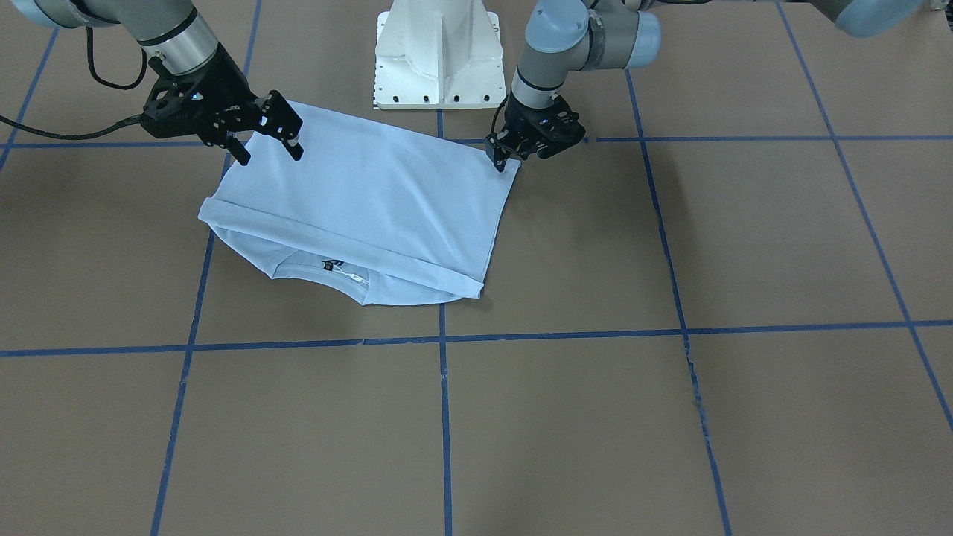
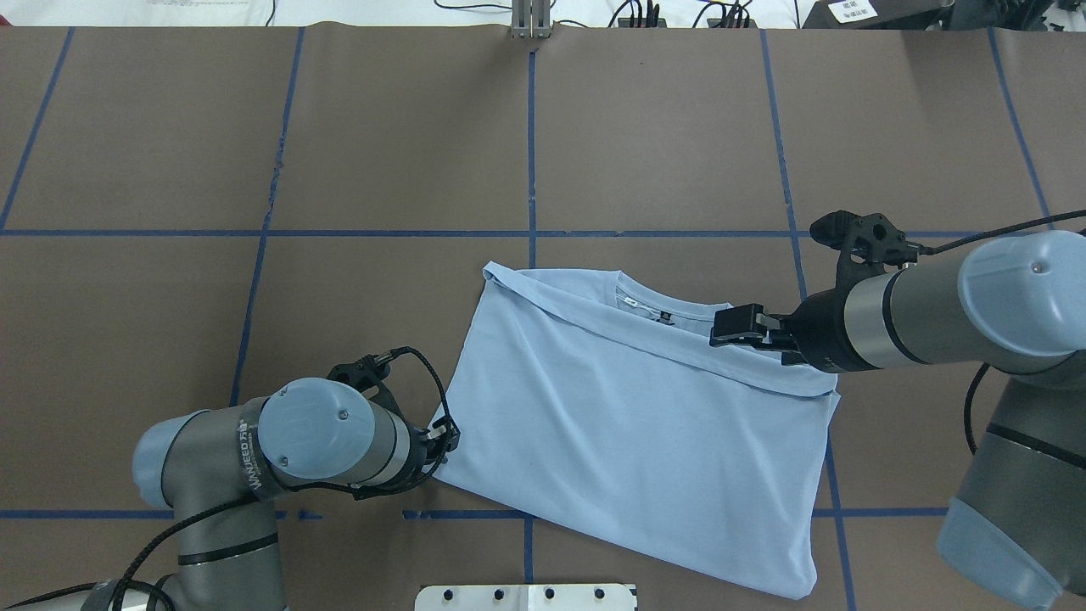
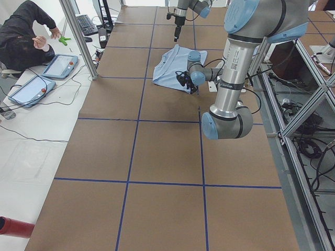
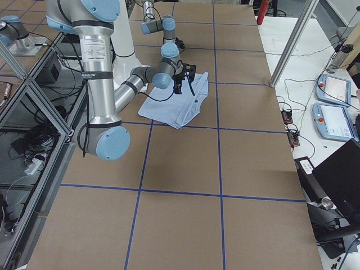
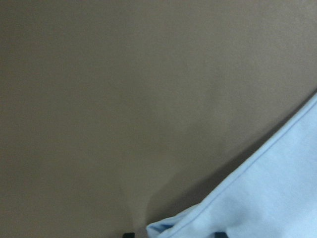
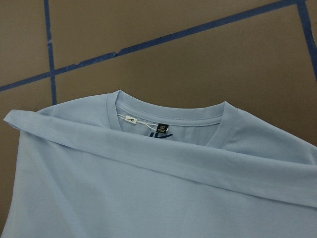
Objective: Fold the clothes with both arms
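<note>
The light blue T-shirt [image 1: 372, 201] [image 2: 628, 424] lies on the brown table, its lower half folded up so the hem crosses just below the collar [image 6: 168, 116] and dark neck label [image 6: 162, 127]. My left gripper [image 1: 500, 158] [image 2: 447, 437] is down at the shirt's near corner on my left. In the left wrist view that corner [image 5: 163, 229] sits at the bottom edge with only dark finger tips peeking in, so I cannot tell whether it is clamped. My right gripper [image 1: 272, 149] [image 2: 730, 327] hovers open above the hem's end on my right, holding nothing.
The white pedestal base [image 1: 435, 52] stands just in front of the shirt. Blue tape lines [image 1: 443, 417] grid the brown table top. A person [image 3: 26, 36] sits by two tablets [image 3: 60, 65] off the table's far side. Cables run along the far edge [image 2: 645, 13].
</note>
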### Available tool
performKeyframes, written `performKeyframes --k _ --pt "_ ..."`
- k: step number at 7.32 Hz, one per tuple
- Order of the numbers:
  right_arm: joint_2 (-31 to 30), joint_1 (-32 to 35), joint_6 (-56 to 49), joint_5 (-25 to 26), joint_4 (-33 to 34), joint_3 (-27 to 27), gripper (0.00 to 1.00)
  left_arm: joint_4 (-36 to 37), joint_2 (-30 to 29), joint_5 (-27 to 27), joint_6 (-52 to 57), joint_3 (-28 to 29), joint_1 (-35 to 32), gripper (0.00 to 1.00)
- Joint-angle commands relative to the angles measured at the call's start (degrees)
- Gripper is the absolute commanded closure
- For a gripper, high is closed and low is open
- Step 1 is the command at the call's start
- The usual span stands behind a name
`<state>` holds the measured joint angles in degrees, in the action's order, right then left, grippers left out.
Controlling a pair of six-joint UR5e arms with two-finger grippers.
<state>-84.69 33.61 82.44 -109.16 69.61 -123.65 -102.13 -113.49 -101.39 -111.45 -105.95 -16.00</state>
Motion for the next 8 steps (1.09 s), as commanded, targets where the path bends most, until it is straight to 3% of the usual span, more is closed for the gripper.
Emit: performKeyframes --k 1,3,6,8 --pt "0.05 0.05 0.00 0.00 0.00 -0.10 0.00 0.00 0.03 0.40 0.00 0.04 -0.09 0.96" --pt "-0.04 0.05 0.09 0.00 0.00 -0.02 0.00 0.00 -0.06 1.54 0.00 -0.13 -0.44 1.00" --pt "-0.39 0.05 0.09 0.08 0.00 -0.10 0.00 0.17 -0.15 1.46 3.41 0.04 -6.56 1.00" --pt "-0.48 0.05 0.09 0.17 0.00 -0.19 0.00 0.09 -4.24 1.55 6.32 7.11 -12.36 1.00"
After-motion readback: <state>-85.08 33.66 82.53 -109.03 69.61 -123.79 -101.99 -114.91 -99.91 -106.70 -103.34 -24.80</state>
